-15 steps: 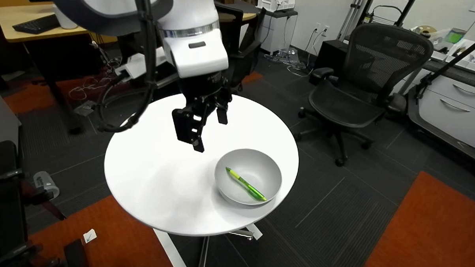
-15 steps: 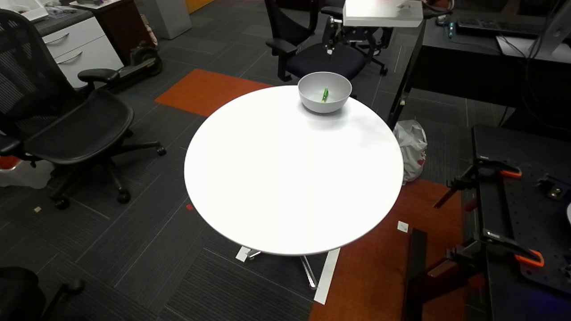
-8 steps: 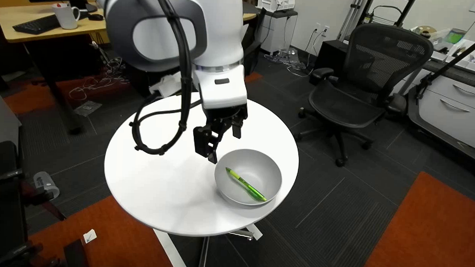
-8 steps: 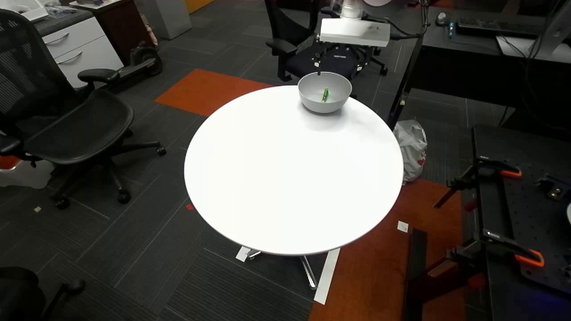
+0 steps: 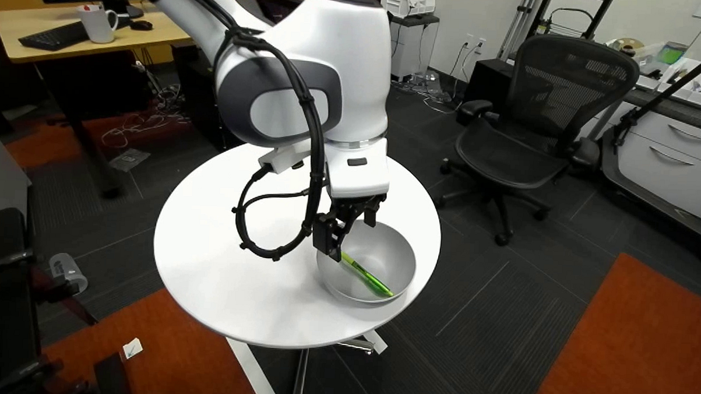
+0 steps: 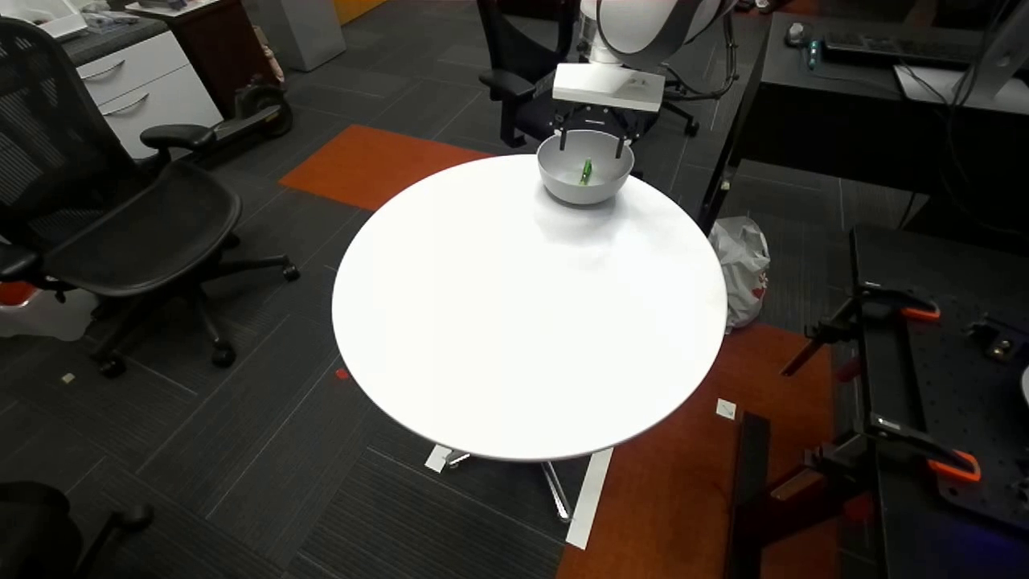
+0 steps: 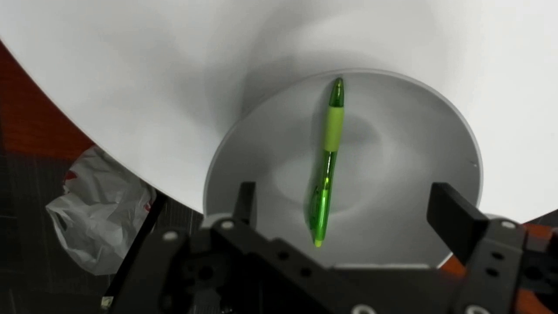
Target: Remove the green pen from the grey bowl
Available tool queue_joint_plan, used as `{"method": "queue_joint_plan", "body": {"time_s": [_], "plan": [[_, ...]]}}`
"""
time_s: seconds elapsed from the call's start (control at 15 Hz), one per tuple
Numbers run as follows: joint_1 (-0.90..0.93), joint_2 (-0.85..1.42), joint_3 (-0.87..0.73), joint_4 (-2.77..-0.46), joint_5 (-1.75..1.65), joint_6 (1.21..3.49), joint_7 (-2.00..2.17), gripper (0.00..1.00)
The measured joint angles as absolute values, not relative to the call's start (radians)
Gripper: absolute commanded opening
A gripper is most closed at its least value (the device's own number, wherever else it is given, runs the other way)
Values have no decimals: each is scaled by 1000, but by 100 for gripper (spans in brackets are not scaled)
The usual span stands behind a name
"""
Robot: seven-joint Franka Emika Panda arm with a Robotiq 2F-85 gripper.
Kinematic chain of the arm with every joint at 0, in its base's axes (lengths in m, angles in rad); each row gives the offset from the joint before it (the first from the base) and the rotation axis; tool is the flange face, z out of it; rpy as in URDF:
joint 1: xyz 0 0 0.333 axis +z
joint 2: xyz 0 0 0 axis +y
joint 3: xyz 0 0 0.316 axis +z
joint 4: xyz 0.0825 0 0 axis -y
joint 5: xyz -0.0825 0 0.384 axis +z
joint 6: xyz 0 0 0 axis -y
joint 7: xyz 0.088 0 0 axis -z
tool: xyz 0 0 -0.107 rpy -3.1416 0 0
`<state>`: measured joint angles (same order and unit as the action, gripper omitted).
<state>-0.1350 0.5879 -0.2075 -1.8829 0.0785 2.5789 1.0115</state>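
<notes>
The grey bowl [image 5: 392, 251] stands near the edge of the round white table; it also shows in an exterior view [image 6: 567, 191] and in the wrist view [image 7: 418, 139]. The green pen [image 5: 370, 278] lies inside it, leaning against the wall; it also shows in an exterior view [image 6: 586, 171] and lengthwise in the wrist view [image 7: 334, 129]. My gripper [image 5: 353, 239] is open and empty above the bowl, pointing down. In the wrist view its fingertips [image 7: 343, 187] stand wide apart on either side of the pen's clip half. A finger hides the pen's tip in an exterior view.
The round white table [image 5: 236, 286] carries the bowl close to its edge. A plastic bag [image 6: 739, 273] is on the floor beside the table. A black office chair [image 5: 539, 122] stands beyond it. A black bench with orange-tipped clamps [image 6: 957, 466] stands nearby.
The arm has moved from beside the bowl across and down to over it, with the gripper staying open. The bowl and pen have not moved.
</notes>
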Motion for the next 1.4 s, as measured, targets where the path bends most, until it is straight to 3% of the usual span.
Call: {"method": "queue_joint_plan", "body": {"time_s": [0.93,1.0,1.13,1.4], "plan": [[-153,769,-212,-1731,145,2579,1011,100],[-155,776,-214,-1727,145,2579,1011,75],[-157,787,-219,-1719,145,2578,1011,66],[-157,805,-231,-1708,145,2578,1011,34]]}}
